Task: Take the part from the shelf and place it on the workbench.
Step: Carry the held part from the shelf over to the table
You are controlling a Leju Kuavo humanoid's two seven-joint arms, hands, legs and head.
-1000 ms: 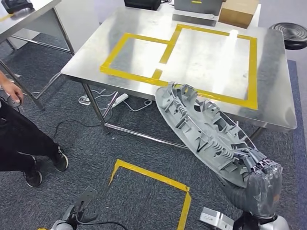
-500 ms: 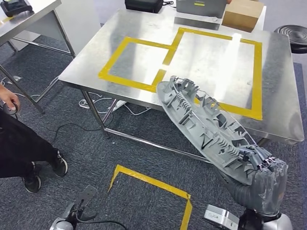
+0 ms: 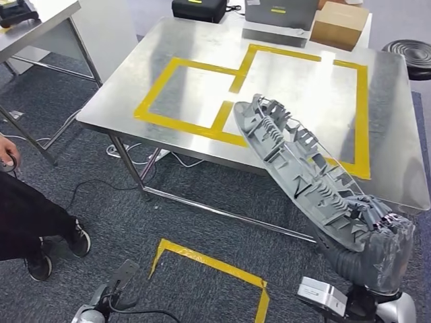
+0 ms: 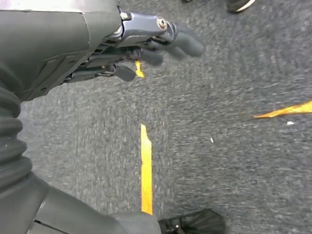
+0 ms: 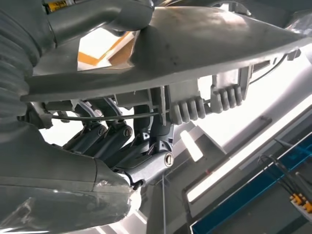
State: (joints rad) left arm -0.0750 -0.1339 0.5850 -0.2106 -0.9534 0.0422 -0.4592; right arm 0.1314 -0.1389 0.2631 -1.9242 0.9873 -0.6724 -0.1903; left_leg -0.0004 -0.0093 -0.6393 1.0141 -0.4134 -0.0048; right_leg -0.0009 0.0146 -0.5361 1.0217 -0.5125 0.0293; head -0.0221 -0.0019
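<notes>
My right hand (image 3: 378, 249) grips one end of a long grey ribbed plastic part (image 3: 300, 165). The part slants up and to the left, its far end hanging over the near edge of the steel workbench (image 3: 152, 64). In the right wrist view the fingers (image 5: 117, 141) curl under the part (image 5: 206, 44) and the thumb lies over it. The bench top carries yellow tape rectangles (image 3: 203, 128). My left hand (image 4: 147, 41) hangs low over the carpet, fingers stretched out and holding nothing; its arm (image 3: 104, 299) shows at the lower left.
A person (image 3: 30, 215) in dark clothes is at the left. Cables lie under the bench. A yellow tape corner (image 3: 213, 266) marks the carpet. A cardboard box (image 3: 338, 23), a black case and a grey device stand at the bench's far edge; a black stool (image 3: 409, 54) is at the right.
The view has closed in on the workbench. The part in my right hand has shifted right and further over the bench's near edge.
</notes>
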